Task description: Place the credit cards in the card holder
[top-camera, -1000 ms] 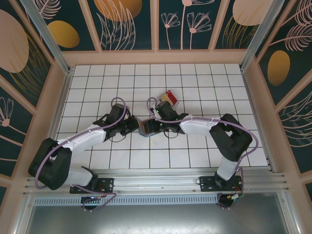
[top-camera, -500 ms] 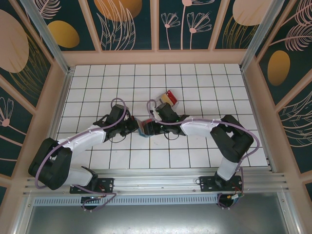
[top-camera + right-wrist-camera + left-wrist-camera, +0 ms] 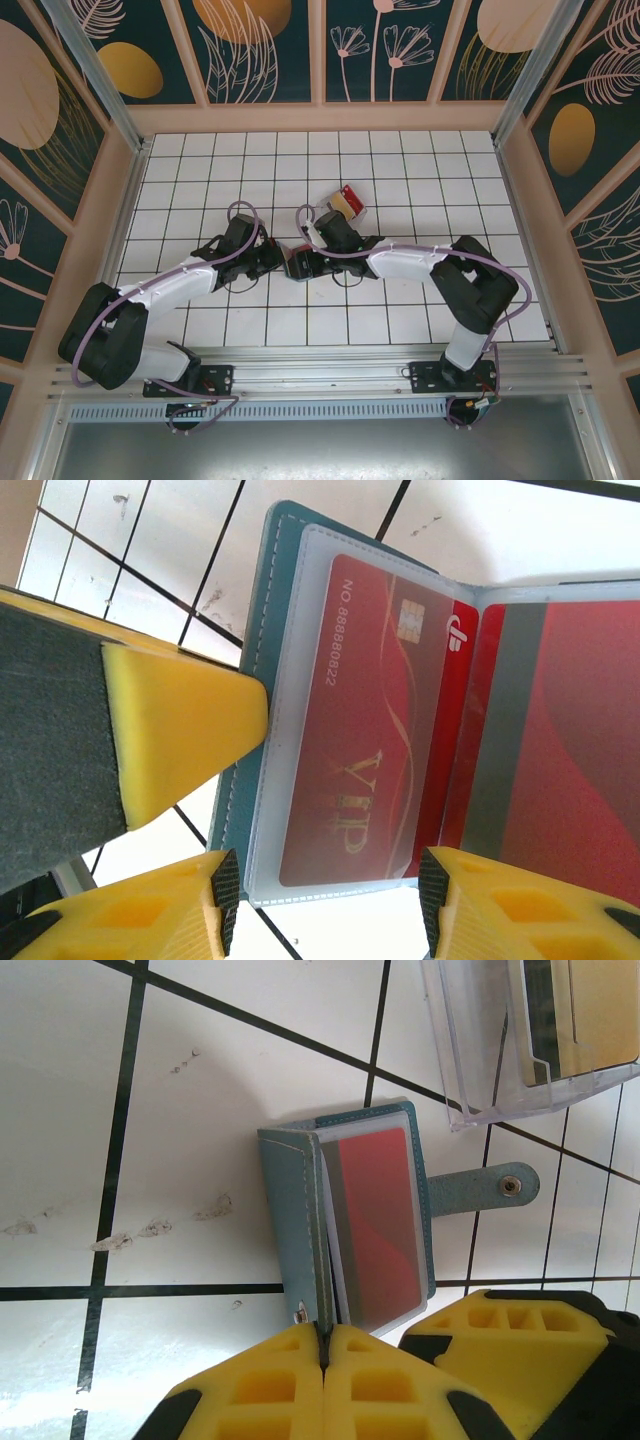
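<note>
Right pincer (image 3: pixel 328 900) farther left, astride card holder (image 3: pixel 262 610)

The card holder (image 3: pixel 292 1210) is teal-blue with pale stitching, the credit card (image 3: pixel 370 720) in it is red with gold lettering, the table (image 3: pixel 400 325) has white tiles with dark lines, and the walls (image 3: pixel 270 50) are dark teal with peach flowers.
</note>
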`<action>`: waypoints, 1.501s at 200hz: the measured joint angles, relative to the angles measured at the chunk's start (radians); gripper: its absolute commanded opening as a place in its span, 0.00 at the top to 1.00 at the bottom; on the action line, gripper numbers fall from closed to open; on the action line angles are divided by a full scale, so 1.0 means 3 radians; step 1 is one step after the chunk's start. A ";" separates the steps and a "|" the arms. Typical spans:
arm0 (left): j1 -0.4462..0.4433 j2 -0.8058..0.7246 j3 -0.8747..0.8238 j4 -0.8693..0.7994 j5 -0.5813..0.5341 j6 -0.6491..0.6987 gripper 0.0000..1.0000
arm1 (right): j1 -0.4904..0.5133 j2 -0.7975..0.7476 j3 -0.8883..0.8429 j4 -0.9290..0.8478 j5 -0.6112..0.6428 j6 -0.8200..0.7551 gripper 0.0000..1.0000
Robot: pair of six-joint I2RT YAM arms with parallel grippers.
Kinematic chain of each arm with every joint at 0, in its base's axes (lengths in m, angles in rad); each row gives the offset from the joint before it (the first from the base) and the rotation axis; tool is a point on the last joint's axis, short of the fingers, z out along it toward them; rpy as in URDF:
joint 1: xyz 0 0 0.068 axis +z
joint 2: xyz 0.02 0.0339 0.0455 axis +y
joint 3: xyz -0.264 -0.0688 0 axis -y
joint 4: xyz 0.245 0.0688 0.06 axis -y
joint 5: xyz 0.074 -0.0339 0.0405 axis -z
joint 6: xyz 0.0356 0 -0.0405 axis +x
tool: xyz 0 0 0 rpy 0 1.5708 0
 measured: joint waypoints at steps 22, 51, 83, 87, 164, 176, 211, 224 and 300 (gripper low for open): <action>0.0000 -0.0001 0.0001 0.0000 0.0000 0.0001 1.00 | 0.0000 0.0058 0.0042 -0.0001 0.0024 0.0000 0.47; 0.0000 -0.0001 0.0001 0.0000 0.0000 0.0001 1.00 | 0.0000 0.0093 0.0057 -0.0005 0.0066 0.0001 0.47; 0.0000 -0.0001 0.0001 0.0000 0.0000 0.0001 1.00 | -0.0018 0.0093 0.0058 -0.0005 0.0098 0.0001 0.48; 0.0000 -0.0001 0.0000 0.0000 0.0000 0.0001 1.00 | -0.0020 0.0093 0.0058 -0.0005 0.0098 0.0001 0.48; 0.0001 -0.0001 -0.0022 0.0003 -0.0011 0.0001 1.00 | -0.0098 0.0093 0.0057 -0.0048 0.0276 0.0000 0.48; 0.0000 -0.0001 -0.0043 0.0003 -0.0034 0.0001 1.00 | -0.0107 0.0093 0.0056 -0.0072 0.0340 -0.0003 0.48; 0.0001 -0.0001 -0.0130 -0.0024 -0.0167 0.0011 1.00 | -0.0148 0.0090 0.0006 -0.0168 0.0529 -0.0031 0.48; 0.0001 -0.0003 -0.0163 -0.0048 -0.0243 0.0015 0.98 | -0.0170 0.0090 -0.0029 -0.0209 0.0587 -0.0051 0.48; 0.0074 -0.0008 -0.0229 -0.0476 -0.0656 0.0161 0.52 | -0.0258 -0.0019 -0.0154 -0.0308 0.0697 -0.0064 0.48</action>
